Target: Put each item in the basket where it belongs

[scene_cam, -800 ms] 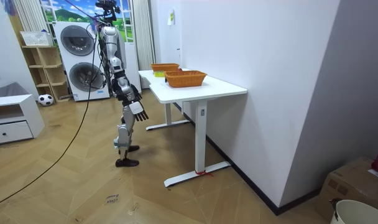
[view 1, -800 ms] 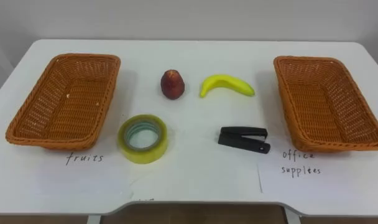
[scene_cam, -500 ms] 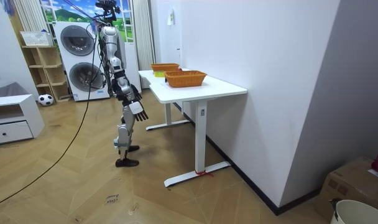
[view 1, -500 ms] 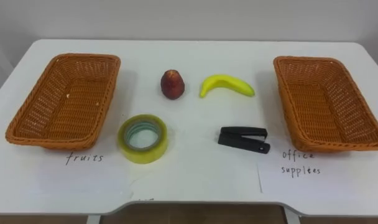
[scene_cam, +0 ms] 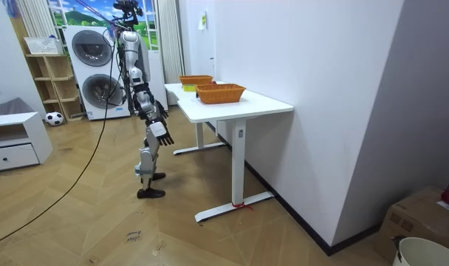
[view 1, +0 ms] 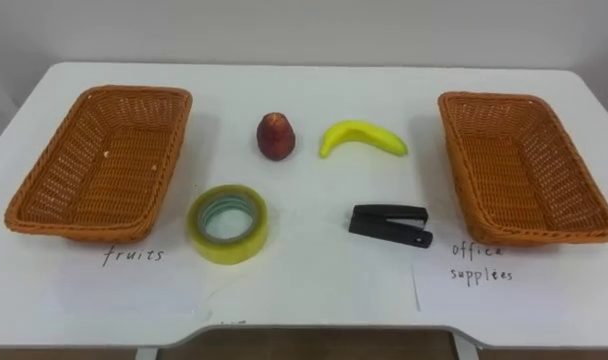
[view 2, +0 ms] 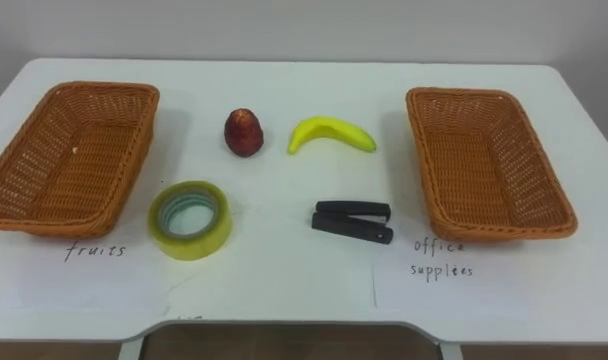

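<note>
On the white table [view 1: 314,285] a red apple-like fruit [view 1: 275,136] and a yellow banana [view 1: 362,137] lie side by side at the middle back. In front of them sit a yellow roll of tape [view 1: 228,222] and a black stapler [view 1: 390,224]. A wicker basket [view 1: 104,170] at the left stands above a handwritten "fruits" label [view 1: 134,256]. A matching basket [view 1: 519,165] at the right has an "office supplies" label [view 1: 479,262]. Both baskets hold nothing. In the room view I stand at the table's near side, my right hand [scene_cam: 161,133] low beside my hip, fingers straight.
A sheet of paper [view 1: 504,285] lies under the right label near the front edge. In the room view a washing machine [scene_cam: 99,77], a shelf [scene_cam: 51,77] and a low white cabinet [scene_cam: 14,148] stand behind me on open wooden floor.
In the room view my right hand has hardly moved. The eye view has shifted slightly; the things on the table lie as before.
</note>
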You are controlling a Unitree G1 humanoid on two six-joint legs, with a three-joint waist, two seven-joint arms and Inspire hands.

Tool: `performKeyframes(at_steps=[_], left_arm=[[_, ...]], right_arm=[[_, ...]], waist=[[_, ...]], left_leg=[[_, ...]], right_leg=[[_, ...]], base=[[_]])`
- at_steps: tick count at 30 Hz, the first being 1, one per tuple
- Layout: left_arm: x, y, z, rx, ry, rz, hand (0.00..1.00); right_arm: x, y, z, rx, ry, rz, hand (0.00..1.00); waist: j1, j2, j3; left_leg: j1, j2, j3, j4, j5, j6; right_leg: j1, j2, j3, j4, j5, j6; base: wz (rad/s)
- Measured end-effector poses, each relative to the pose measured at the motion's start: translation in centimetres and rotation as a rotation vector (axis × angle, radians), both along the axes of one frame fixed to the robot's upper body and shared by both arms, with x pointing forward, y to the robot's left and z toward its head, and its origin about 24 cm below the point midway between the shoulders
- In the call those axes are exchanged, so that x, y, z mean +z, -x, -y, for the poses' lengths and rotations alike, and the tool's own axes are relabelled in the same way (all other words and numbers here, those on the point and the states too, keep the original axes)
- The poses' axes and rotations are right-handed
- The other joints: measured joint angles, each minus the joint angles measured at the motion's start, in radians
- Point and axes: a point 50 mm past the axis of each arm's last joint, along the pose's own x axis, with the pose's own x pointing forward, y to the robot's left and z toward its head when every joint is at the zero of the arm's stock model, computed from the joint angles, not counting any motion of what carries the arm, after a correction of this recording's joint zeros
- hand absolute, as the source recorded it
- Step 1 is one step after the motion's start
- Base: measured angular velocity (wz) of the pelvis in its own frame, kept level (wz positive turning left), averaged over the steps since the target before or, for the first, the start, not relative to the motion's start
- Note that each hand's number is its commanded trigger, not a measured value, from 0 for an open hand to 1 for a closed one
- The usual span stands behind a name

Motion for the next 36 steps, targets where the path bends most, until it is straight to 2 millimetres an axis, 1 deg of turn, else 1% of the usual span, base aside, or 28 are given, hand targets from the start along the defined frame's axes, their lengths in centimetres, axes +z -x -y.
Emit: performKeyframes(at_steps=[1,4,6,7,8,9,10,11,12,13,15,16,17,19,21,24,25,26,27,29,30,32,34,36], left_arm=[[0.0,0.1,-0.1,0.006,-0.003,-0.001,0.00],[0.1,0.3,-0.5,0.027,-0.024,-0.002,0.00],[0.1,0.4,-0.7,0.043,-0.039,-0.003,0.00],[0.2,0.6,-1.0,0.057,-0.048,-0.004,0.00],[0.2,0.6,-1.2,0.072,-0.054,-0.002,0.00],[0.3,0.6,-1.3,0.079,-0.057,-0.001,0.00],[0.3,1.1,-1.5,0.094,-0.061,-0.008,0.00],[0.3,1.2,-1.8,0.097,-0.068,-0.011,0.00],[0.4,1.3,-1.9,0.098,-0.072,-0.012,0.00],[0.4,1.5,-2.3,0.117,-0.080,-0.011,0.00],[0.6,1.8,-2.8,0.155,-0.096,-0.014,0.00],[0.6,2.1,-3.1,0.179,-0.107,-0.016,0.00],[0.7,2.2,-3.3,0.188,-0.116,-0.017,0.00],[0.8,2.4,-3.7,0.198,-0.139,-0.019,0.00],[0.9,2.5,-3.9,0.204,-0.152,-0.023,0.00],[0.9,2.7,-4.0,0.209,-0.157,-0.030,0.00],[1.0,2.8,-4.0,0.212,-0.161,-0.029,0.00],[1.1,2.9,-4.1,0.212,-0.165,-0.021,0.00],[1.1,2.9,-4.2,0.212,-0.168,-0.017,0.00],[1.4,2.8,-4.5,0.215,-0.189,0.004,0.00],[1.5,2.7,-4.6,0.217,-0.197,0.008,0.00],[1.5,2.7,-4.6,0.218,-0.207,0.006,0.00],[1.4,2.8,-4.4,0.210,-0.204,0.000,0.00],[1.4,2.8,-4.2,0.203,-0.194,-0.003,0.00]], right_arm=[[0.0,0.7,0.2,-0.035,0.011,-0.015,0.00],[0.0,1.7,0.7,-0.126,0.039,-0.035,0.00],[0.1,1.9,1.1,-0.180,0.058,-0.039,0.00],[0.2,2.2,1.5,-0.219,0.070,-0.042,0.00],[0.2,2.4,1.9,-0.283,0.085,-0.039,0.00],[0.3,2.4,2.1,-0.309,0.093,-0.035,0.00],[0.4,3.1,2.5,-0.365,0.110,-0.046,0.00],[0.5,3.2,2.8,-0.403,0.124,-0.044,0.00],[0.5,3.3,2.9,-0.426,0.130,-0.042,0.00],[0.7,3.5,3.3,-0.470,0.140,-0.032,0.00],[0.9,3.7,4.0,-0.536,0.163,-0.026,0.00],[1.2,3.5,4.7,-0.576,0.190,-0.014,0.00],[1.4,3.3,5.1,-0.590,0.209,-0.003,0.00],[2.2,1.9,6.9,-0.619,0.280,0.049,0.00],[2.7,0.9,7.7,-0.658,0.323,0.084,0.00],[4.2,-0.8,9.3,-0.750,0.390,0.170,0.00],[4.8,-1.3,9.9,-0.788,0.423,0.195,0.00],[5.6,-2.0,10.6,-0.821,0.460,0.231,0.00],[6.1,-2.5,11.0,-0.836,0.481,0.255,0.00],[8.8,-3.9,12.5,-0.885,0.574,0.372,0.00],[9.4,-4.2,12.8,-0.893,0.597,0.396,0.00],[11.5,-5.6,13.6,-0.936,0.664,0.482,0.00],[12.7,-6.2,13.9,-0.963,0.704,0.526,0.00],[13.7,-6.8,14.1,-0.980,0.734,0.561,0.00]], waist=[[-0.001,-0.003,0.0000],[-0.007,-0.007,0.0000],[-0.021,-0.011,-0.0017],[-0.031,-0.014,-0.0017],[-0.032,-0.015,-0.0017],[-0.033,-0.017,-0.0010],[-0.038,-0.020,-0.0001],[-0.047,-0.022,-0.0016],[-0.048,-0.024,-0.0020],[-0.051,-0.026,-0.0008],[-0.060,-0.030,0.0012],[-0.060,-0.030,0.0023],[-0.061,-0.030,0.0021],[-0.064,-0.027,0.0017],[-0.080,-0.035,-0.0030],[-0.091,-0.042,-0.0064],[-0.104,-0.045,-0.0078],[-0.107,-0.050,-0.0100],[-0.107,-0.051,-0.0098],[-0.112,-0.053,-0.0087],[-0.112,-0.053,-0.0075],[-0.111,-0.056,-0.0060],[-0.111,-0.058,-0.0047],[-0.111,-0.057,-0.0053]], left_leg=[[0.001,0.000,0.003,0.000,0.000,0.000],[0.001,0.000,0.006,-0.001,0.000,0.000],[0.001,0.001,0.006,0.000,0.000,0.000],[0.003,0.001,0.009,-0.001,0.000,0.000],[0.005,0.001,0.014,-0.001,0.000,0.000],[0.008,0.001,0.016,-0.002,0.000,0.000],[0.014,0.001,0.017,-0.008,0.000,0.000],[0.019,0.002,0.015,-0.009,-0.001,0.000],[0.020,0.002,0.015,-0.009,-0.001,0.000],[0.023,0.003,0.016,-0.009,-0.001,-0.001],[0.030,0.003,0.020,-0.008,-0.001,-0.001],[0.030,0.003,0.022,-0.008,-0.001,-0.001],[0.030,0.002,0.024,-0.008,-0.001,-0.001],[0.028,0.005,0.042,-0.008,-0.001,-0.001],[0.028,0.005,0.043,-0.008,-0.001,-0.001],[0.027,0.003,0.046,-0.007,-0.001,0.000],[0.027,0.002,0.045,-0.006,-0.001,0.000],[0.027,0.000,0.046,-0.006,-0.001,0.000],[0.027,0.000,0.047,-0.006,-0.001,0.000],[0.026,0.000,0.050,-0.007,-0.001,0.000],[0.026,0.000,0.050,-0.008,-0.001,0.000],[0.028,0.001,0.050,-0.013,0.000,0.000],[0.027,0.002,0.049,-0.017,0.000,0.000],[0.025,0.002,0.048,-0.022,0.000,0.000]], right_leg=[[-0.001,0.000,0.004,0.000,0.000,0.000],[-0.002,0.000,0.008,0.000,0.000,0.000],[-0.002,0.000,0.009,0.000,0.000,0.000],[-0.001,0.000,0.019,0.000,0.000,0.000],[0.005,0.001,0.023,0.002,0.000,0.000],[0.006,0.001,0.024,0.002,0.000,0.000],[0.012,0.001,0.026,0.002,0.000,0.000],[0.016,0.002,0.031,0.002,0.000,0.000],[0.016,0.002,0.037,0.001,0.000,0.000],[0.014,0.003,0.048,0.000,0.000,0.000],[0.013,0.003,0.051,0.001,0.000,0.000],[0.012,0.003,0.053,0.005,0.000,0.000],[0.010,0.003,0.054,0.007,0.000,0.000],[-0.004,0.004,0.066,0.018,0.000,0.000],[-0.004,0.004,0.068,0.018,0.000,0.000],[-0.006,0.002,0.071,0.016,-0.001,0.000],[-0.006,0.002,0.071,0.016,-0.002,0.001],[-0.008,0.001,0.073,0.017,-0.004,0.003],[-0.009,0.001,0.074,0.017,-0.005,0.003],[-0.012,0.001,0.077,0.016,-0.005,0.003],[-0.013,0.001,0.078,0.016,-0.005,0.003],[-0.013,0.003,0.078,0.017,-0.005,0.003],[-0.016,0.004,0.078,0.017,-0.005,0.003],[-0.019,0.004,0.077,0.017,-0.005,0.003]], base=[[-0.05],[-0.04],[-0.02],[-0.07],[-0.10],[-0.08],[0.00],[0.00],[0.00],[-0.06],[-0.09],[-0.08],[-0.17],[-0.21],[-0.05],[-0.03],[0.00],[0.00],[-0.04],[-0.04],[0.00],[0.00],[0.00],[0.00]])
